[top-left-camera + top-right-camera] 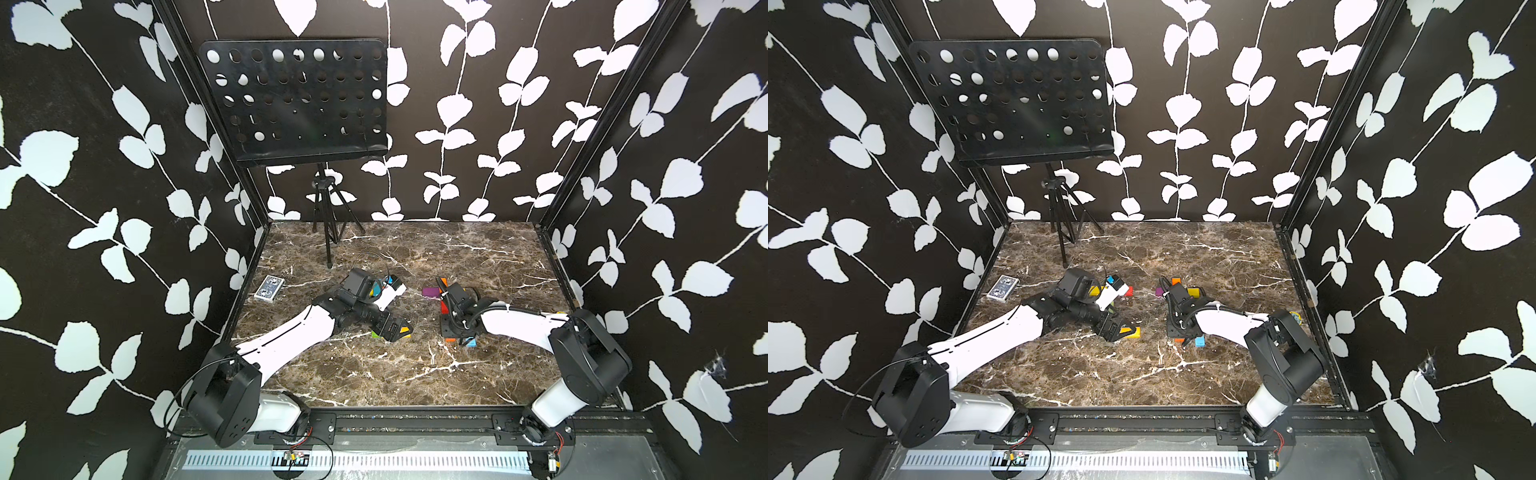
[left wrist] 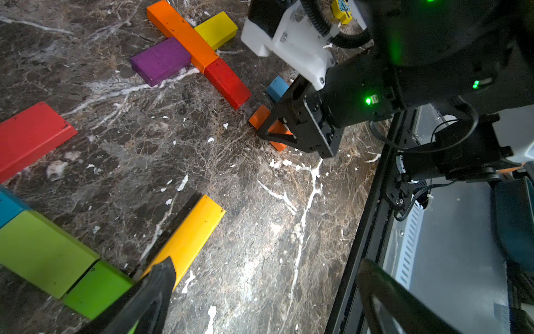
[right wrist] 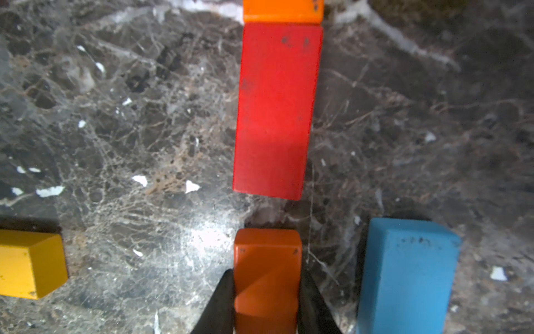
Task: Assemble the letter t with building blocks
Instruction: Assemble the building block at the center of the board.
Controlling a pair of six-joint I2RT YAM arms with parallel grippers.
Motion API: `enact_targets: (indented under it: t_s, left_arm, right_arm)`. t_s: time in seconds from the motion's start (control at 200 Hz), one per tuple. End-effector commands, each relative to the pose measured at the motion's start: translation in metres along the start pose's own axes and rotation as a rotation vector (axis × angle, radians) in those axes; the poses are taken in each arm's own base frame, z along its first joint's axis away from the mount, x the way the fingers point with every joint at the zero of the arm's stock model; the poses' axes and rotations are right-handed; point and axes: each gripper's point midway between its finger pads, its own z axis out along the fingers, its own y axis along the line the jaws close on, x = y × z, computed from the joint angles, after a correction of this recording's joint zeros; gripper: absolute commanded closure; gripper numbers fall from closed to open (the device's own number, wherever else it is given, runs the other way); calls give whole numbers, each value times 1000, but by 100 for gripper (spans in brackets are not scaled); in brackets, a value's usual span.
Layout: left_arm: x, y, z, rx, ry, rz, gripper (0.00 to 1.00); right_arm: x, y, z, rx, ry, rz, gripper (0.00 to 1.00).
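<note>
Right fingers (image 3: 222, 303): clamping small glossy orange bar (image 3: 267, 260), just beside glossy red bar (image 3: 277, 110).
Left fingers (image 2: 159, 277): spread wide, apart from it.

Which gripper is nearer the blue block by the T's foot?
Right. Right gripper, gripping the orange block, sits beside the blue block; left gripper is open by the yellow block.

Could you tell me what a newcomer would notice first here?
The bright cross mid-table: an orange bar flanked by a purple block and a yellow block, a red block extending it. The right gripper, shut on a darker orange block, sits just short of the red block's end.
</note>
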Motion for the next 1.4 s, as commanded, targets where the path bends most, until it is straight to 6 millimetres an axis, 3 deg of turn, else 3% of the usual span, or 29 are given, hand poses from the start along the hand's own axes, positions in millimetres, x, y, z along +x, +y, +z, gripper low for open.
enact_targets:
  t_s: [0.0,0.961,1.266,1.396]
  left_arm:
    - [-8,-4,-5,17,-15,12,1]
    - [-6,-5,-1,57,-7,-7,1]
    - [-8,-4,-1,67,-12,-9,1]
    - [-7,-5,-1,73,-12,-14,1]
  right_arm:
    - [1,-7,6,31,20,-2,73]
    - [-5,-4,13,15,32,-1,73]
    - [-3,-6,10,19,40,1,53]
    - [0,-7,11,19,41,9,50]
